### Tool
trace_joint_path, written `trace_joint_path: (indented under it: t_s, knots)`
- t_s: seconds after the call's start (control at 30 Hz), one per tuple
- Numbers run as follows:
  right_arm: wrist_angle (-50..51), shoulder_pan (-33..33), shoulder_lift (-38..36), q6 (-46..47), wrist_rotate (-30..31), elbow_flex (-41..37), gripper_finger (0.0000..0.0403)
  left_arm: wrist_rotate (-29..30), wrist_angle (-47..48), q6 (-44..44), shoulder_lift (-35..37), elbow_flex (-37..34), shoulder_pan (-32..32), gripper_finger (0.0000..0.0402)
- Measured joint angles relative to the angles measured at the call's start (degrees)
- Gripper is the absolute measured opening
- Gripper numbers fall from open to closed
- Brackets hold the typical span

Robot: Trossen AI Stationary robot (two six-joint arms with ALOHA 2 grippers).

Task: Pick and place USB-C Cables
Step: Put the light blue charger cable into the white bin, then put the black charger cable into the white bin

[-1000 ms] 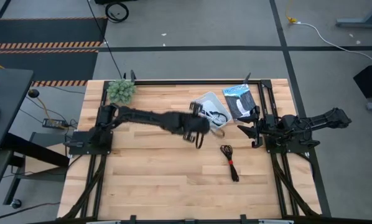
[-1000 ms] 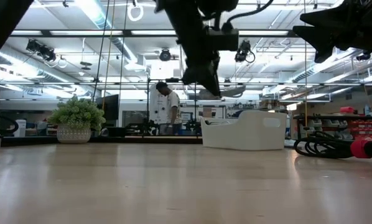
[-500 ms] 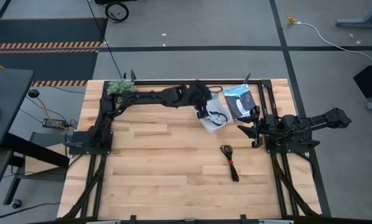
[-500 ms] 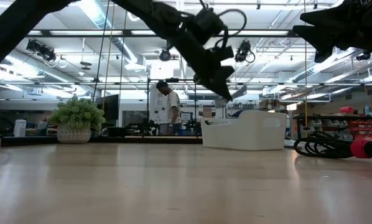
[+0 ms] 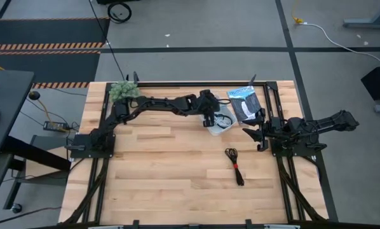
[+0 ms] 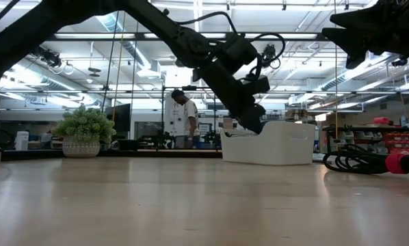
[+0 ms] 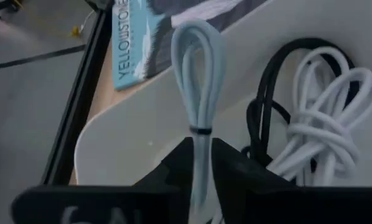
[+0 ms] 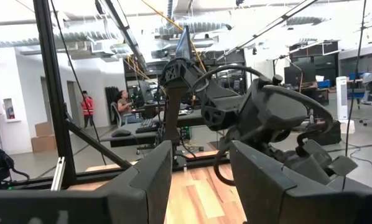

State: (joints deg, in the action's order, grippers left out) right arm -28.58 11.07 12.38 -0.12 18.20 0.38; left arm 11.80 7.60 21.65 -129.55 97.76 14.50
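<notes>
Wooden table (image 5: 158,172) fills the middle of the high view. Left arm (image 5: 158,105) stretches from 9 o'clock toward 1 o'clock across the far edge; right arm (image 5: 317,130) sits folded at 3 o'clock, idle. Potted plant (image 5: 123,92) at the 11 o'clock corner. Flat blue-and-black packet (image 5: 246,104) at 1 o'clock, just beside the white tray (image 5: 210,129), which sits on its 9 o'clock side.

Left gripper (image 7: 201,158) hangs over the tray, jaws nearly closed, pinching the light blue cable (image 7: 200,74) just below its tie; the loop sticks out past the fingertips above the tray's bare floor. White cable (image 7: 323,130) and black cable (image 7: 279,93) lie bundled together inside the tray, touching each other.

Black cable with red tie (image 5: 235,166) lies on the bare table at 5 o'clock from the tray, well apart.

Right gripper (image 8: 198,180) jaws partly open, holding nothing.
</notes>
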Motion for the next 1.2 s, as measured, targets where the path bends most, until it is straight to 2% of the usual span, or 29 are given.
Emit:
trace_joint_path:
  t_s: [0.2,0.33,0.57,0.67,0.9,1.03,1.2]
  knots:
    - [-0.08,0.0,0.0,-0.02,-0.04,0.0,0.0169,2.93,-0.27,1.3,0.26,-0.02,0.02,0.0137]
    - [-0.05,0.0,0.0,0.0,-0.05,0.0,0.0169,3.1,0.87,4.47,1.69,1.33,-0.91,0.0167]
    - [-0.06,0.0,-0.02,0.0,-0.07,0.0,0.0169,-10.85,0.5,8.38,2.49,3.58,-6.42,0.0167]
    - [-0.04,0.0,-0.01,0.0,-0.21,-0.01,0.0169,-12.71,-0.11,6.1,2.49,3.61,-9.13,0.0161]
    - [-0.04,0.0,0.0,0.0,-0.24,0.0,0.0169,-12.79,-0.01,4.96,2.49,3.6,-15.94,0.0156]
    - [-0.06,0.0,0.0,-0.01,-0.26,0.0,0.0169,-5.01,4.51,7.18,3.72,3.45,-20.61,0.0152]
    - [-0.03,0.0,-0.01,0.0,-0.26,-0.01,0.0169,13.67,12.19,12.3,8.8,3.58,-27.84,0.0127]
